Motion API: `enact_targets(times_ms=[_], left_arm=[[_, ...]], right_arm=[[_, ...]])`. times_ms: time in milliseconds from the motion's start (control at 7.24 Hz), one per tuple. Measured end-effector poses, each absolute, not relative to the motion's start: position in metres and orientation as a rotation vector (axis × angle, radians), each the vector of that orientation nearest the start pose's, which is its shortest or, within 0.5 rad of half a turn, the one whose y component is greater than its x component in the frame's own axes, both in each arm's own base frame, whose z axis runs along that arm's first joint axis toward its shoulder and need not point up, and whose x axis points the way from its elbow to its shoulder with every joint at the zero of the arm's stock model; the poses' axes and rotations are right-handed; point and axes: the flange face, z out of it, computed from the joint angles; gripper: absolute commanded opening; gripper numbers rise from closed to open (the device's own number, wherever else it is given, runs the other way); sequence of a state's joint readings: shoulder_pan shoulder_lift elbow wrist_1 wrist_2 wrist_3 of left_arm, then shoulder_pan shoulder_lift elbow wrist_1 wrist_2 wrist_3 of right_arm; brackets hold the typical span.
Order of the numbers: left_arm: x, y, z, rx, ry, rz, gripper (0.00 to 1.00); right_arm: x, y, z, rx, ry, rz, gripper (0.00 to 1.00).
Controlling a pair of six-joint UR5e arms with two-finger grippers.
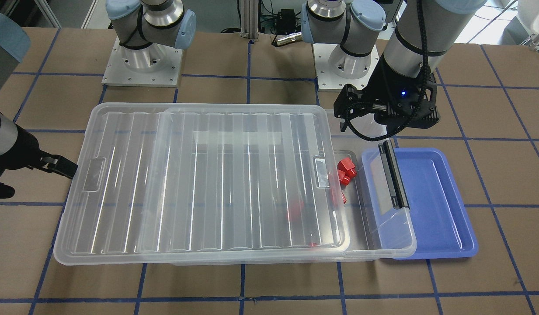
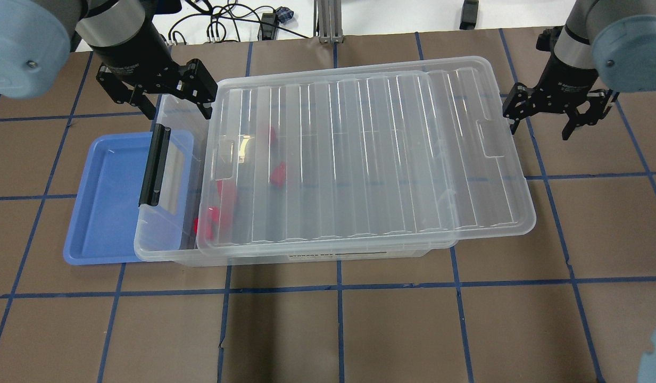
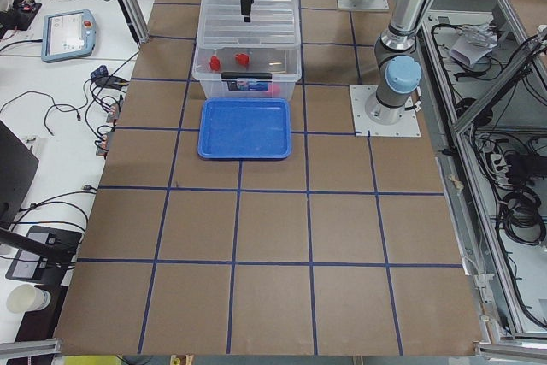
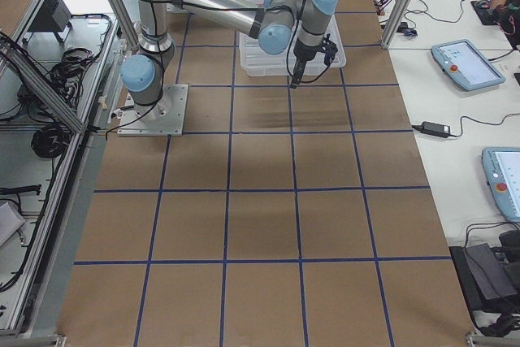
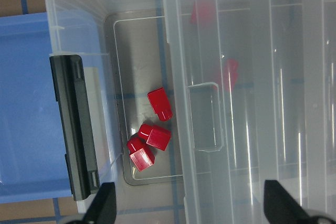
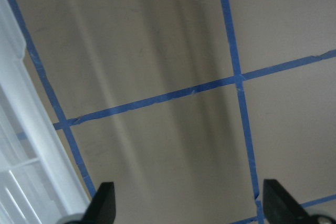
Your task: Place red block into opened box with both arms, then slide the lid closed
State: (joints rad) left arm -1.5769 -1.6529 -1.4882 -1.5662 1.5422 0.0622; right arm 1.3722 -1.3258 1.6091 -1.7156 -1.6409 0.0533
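The clear box (image 2: 163, 250) lies across the table's middle with its black bar handle (image 2: 155, 165) at my left end. Its ribbed lid (image 2: 370, 159) covers most of it and overhangs the right end, leaving a gap by the handle. Several red blocks lie inside: three in the gap (image 5: 152, 136) and others blurred under the lid (image 2: 277, 174). My left gripper (image 2: 176, 106) hovers open above the box's far left corner, holding nothing. Just past the lid's right end, my right gripper (image 2: 540, 127) hangs open over bare table, and its wrist view shows only the lid's edge (image 6: 21, 129).
A blue tray (image 2: 104, 202) sits partly under the box's handle end. The arm bases (image 1: 142, 65) stand behind the box. Brown table with blue tape lines stretches in front of the box and to its right.
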Motion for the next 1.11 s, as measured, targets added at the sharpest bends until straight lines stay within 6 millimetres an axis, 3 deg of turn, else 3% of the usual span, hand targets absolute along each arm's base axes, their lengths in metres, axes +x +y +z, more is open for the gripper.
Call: enact_targets(times_ms=[276,553,967,1106], left_arm=[[-0.139,-0.527,0.487,0.106,3.169,-0.009,1.0],[-0.139,-0.527,0.487,0.105,3.169,-0.009,1.0],[-0.139,-0.527,0.486,0.105,3.169,-0.006,1.0],[-0.139,-0.528,0.486,0.105,3.169,-0.006,1.0]], right_arm=[[0.058,-0.576,0.354,0.36,3.178,0.219,1.0],[0.089,-0.572,0.354,0.315,3.185,0.211,1.0],[0.095,-0.572,0.363,0.3,3.191,0.185,1.0],[0.093,-0.566,0.382,0.302,3.195,0.127,1.0]])
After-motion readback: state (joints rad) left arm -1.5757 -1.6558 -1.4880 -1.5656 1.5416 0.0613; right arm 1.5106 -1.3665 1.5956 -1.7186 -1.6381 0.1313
